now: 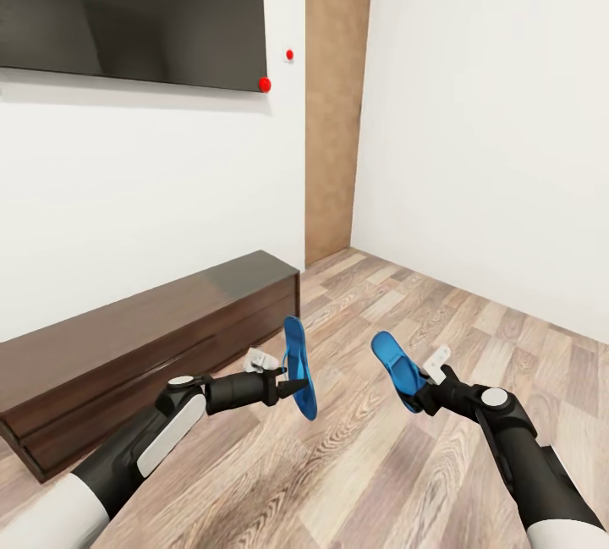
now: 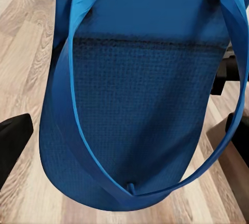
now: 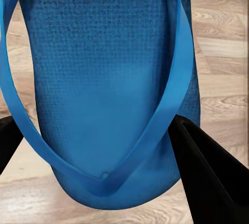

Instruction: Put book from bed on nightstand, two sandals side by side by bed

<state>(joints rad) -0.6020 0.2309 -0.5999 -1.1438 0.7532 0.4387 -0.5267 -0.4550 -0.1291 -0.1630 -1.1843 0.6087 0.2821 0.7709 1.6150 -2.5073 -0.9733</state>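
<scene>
Left gripper [image 1: 292, 386] clamped on one blue sandal [image 1: 298, 367], held on edge above the wood-plank floor [image 1: 423, 481], sole tall and narrow in the head view, toe end down. Seen from the left wrist, same sandal [image 2: 135, 120] close before the camera, textured footbed and paler blue thong strap meeting at a toe post, one black fingertip [image 2: 13, 141] showing at its edge. Right gripper [image 1: 420, 399] likewise closed on the other blue sandal [image 1: 397, 367], tilted, rising up and away from the fingers toward the left arm. From the right wrist, that sandal [image 3: 104, 89] facing the camera with strap looped round the footbed, a black finger [image 3: 207, 177] lying against its side. Both sandals aloft, near each other but apart, a strip of floor visible between them. Beyond the left arm, a long dark glossy low cabinet [image 1: 127, 346] standing against the white wall [image 1: 152, 194]. Above it, a wall-mounted black screen [image 1: 127, 8], a red dot [image 1: 265, 85] at its lower corner and a smaller one [image 1: 289, 54] just beside on the wall. Further right, a brown wooden panel [image 1: 338, 92] running from floor upward in the corner.
</scene>
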